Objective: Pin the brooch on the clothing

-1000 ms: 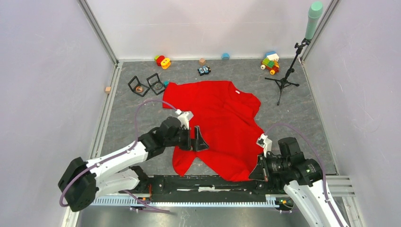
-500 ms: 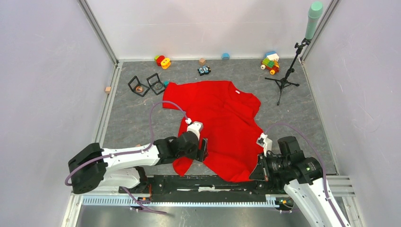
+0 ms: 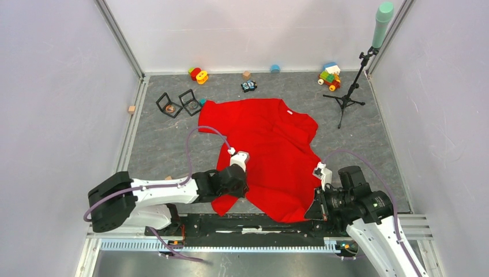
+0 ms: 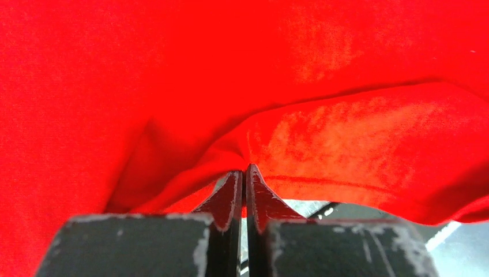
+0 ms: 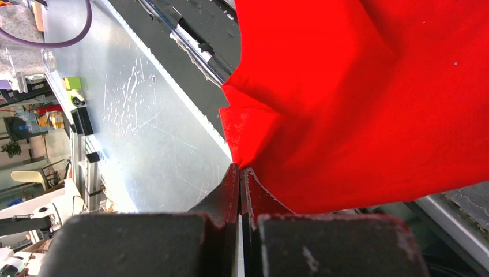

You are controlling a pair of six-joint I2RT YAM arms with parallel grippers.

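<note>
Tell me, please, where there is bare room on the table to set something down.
Bare table lies left of the red T-shirt, between the black frames and the left arm, and right of it, between the tripod and the right arm. The far edge is crowded with toys.

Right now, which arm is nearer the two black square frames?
Left arm: its jaws pinch the red shirt near-side of the black frames. Right arm grips the shirt's opposite corner, farther off.

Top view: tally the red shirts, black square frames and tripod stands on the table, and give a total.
Red T-shirt: 1
Black square frames: 2
Tripod stand: 1
Total: 4
</note>
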